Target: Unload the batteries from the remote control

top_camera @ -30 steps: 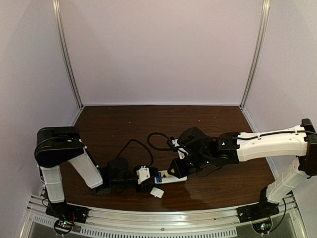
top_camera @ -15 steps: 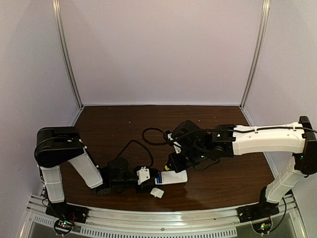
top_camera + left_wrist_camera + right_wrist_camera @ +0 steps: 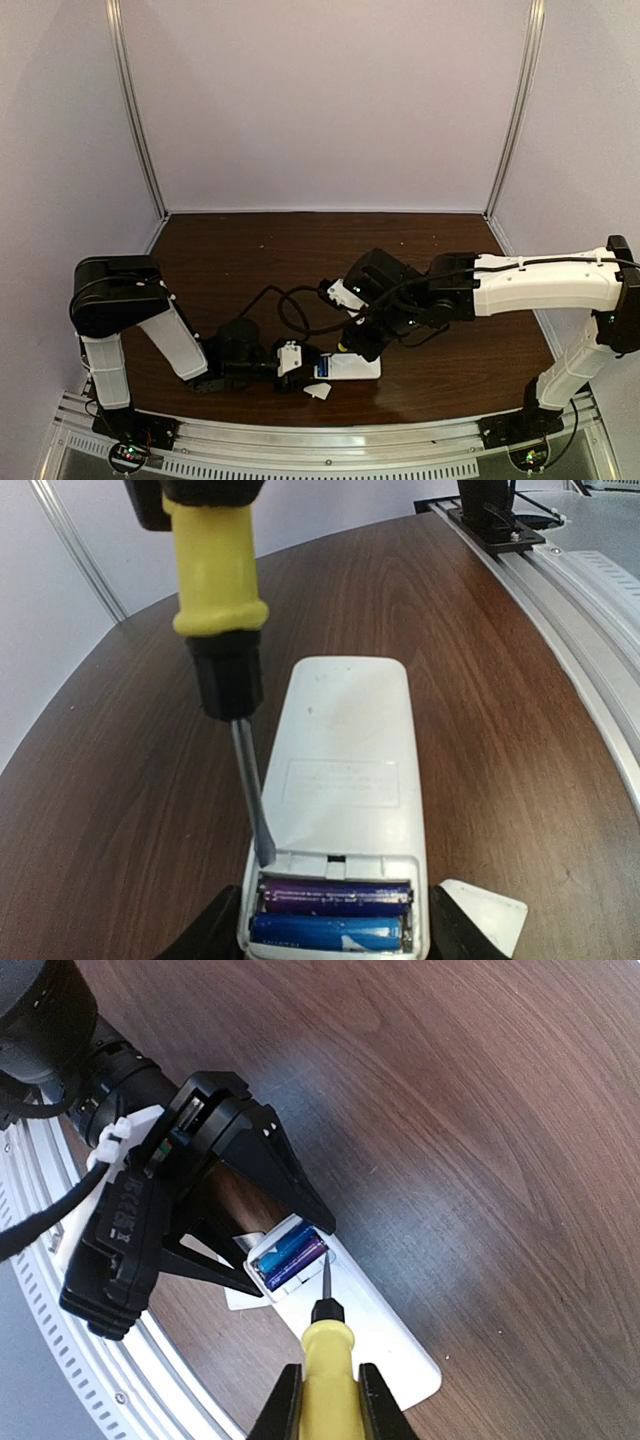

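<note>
Left wrist view: left gripper (image 3: 335,932) clamps the remote control (image 3: 345,770) flat on the tabletop (image 3: 480,680), batteries (image 3: 330,912) seated inside; right gripper (image 3: 327,1400), closed on the screwdriver (image 3: 222,610), should lever gently under the upper cell's end.

Dark brown wood-grain table (image 3: 240,250), glossy. Near the middle of its front edge, a screwdriver (image 3: 215,590): yellow handle, black collar, thin grey shaft slanting down, tip low. Closer to that edge, lying flat, a small white squarish cover piece (image 3: 318,391). Along the front edge, a ribbed metal rail (image 3: 330,442). Pale walls (image 3: 320,100) behind.
</note>
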